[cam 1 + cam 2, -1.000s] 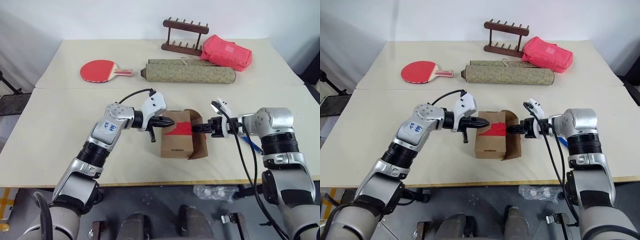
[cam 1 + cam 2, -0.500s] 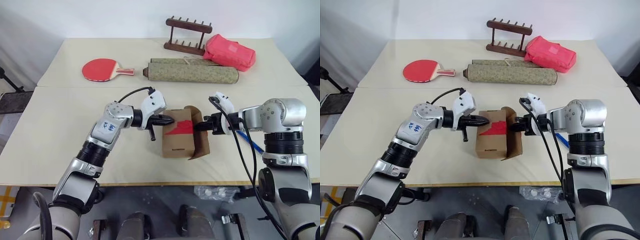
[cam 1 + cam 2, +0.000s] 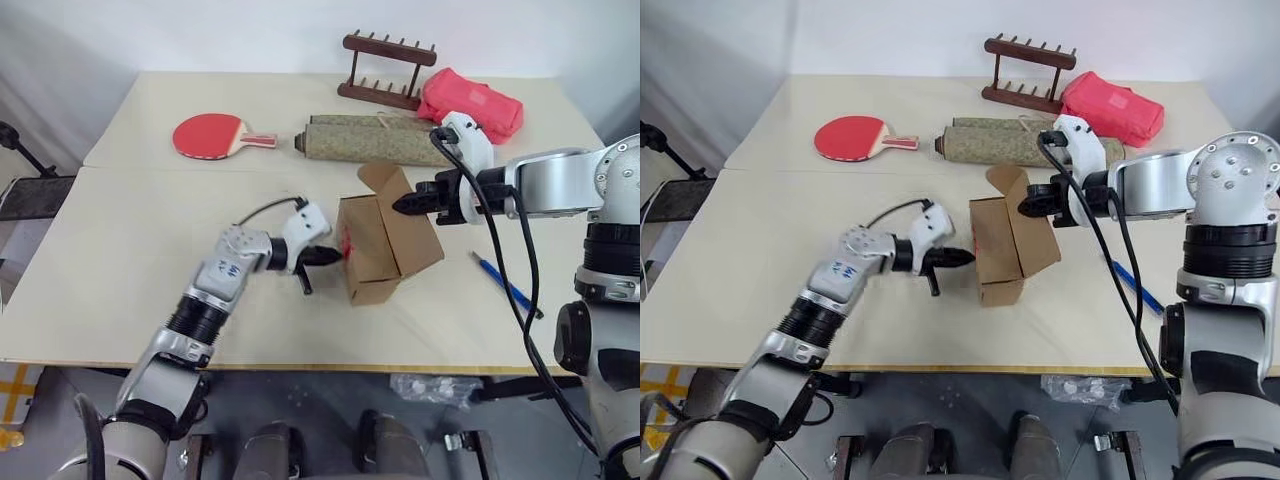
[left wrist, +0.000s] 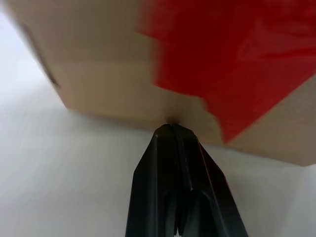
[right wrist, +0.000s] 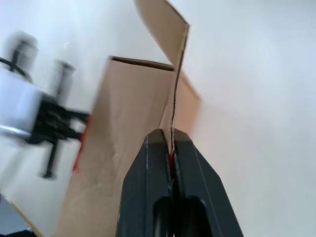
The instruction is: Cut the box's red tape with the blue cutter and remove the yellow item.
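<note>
Box [image 3: 385,245]: being tipped up by R gripper [image 3: 402,203] clamped on flap; L gripper [image 3: 334,256], fingers together, bracing taped face. Keeping tilt slow, opening upward.

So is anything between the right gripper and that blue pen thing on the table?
Nothing on the table lies between them; the blue cutter lies in the open, right of the box. But the right gripper has its jaws shut on the box's flap.

Cream tabletop [image 3: 120,250] carries red paddle [image 3: 205,134], rolled mat [image 3: 375,140], wooden rack [image 3: 388,68], pink pouch [image 3: 470,100], blue cutter [image 3: 503,284], tipped box [image 3: 385,245].
</note>
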